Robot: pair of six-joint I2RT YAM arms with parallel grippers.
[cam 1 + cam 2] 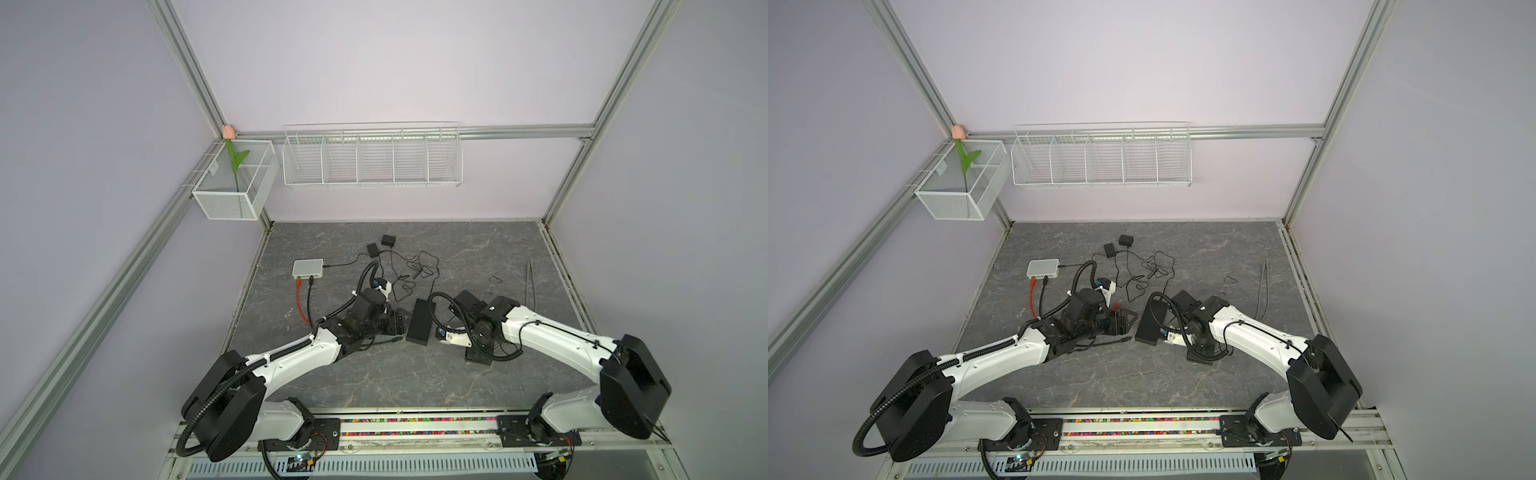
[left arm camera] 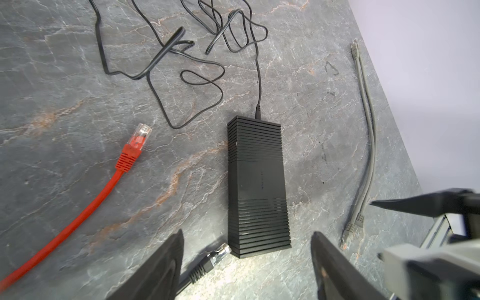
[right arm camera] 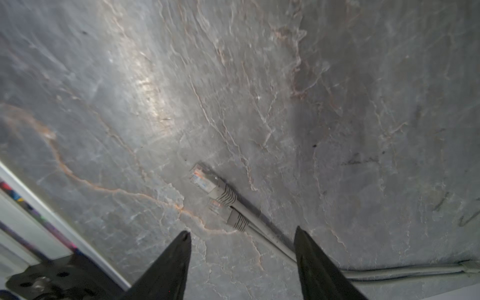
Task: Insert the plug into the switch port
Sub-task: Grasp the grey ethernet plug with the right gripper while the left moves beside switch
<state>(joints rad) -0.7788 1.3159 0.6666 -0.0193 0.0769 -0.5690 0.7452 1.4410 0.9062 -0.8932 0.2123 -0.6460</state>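
The switch is a black ribbed box lying flat on the grey slab, seen in both top views; its ports do not show. A black-booted plug lies on the slab just off the box's near corner, also visible in a top view. My left gripper hovers over that corner, open, with the plug just inside one finger and untouched. A loose red plug lies to the side. My right gripper is open above bare slab, beside two grey plugs.
A small white network box at the back left has a red cable and a black one plugged in. Two black adapters and tangled thin cords lie behind. A grey cable runs along the right.
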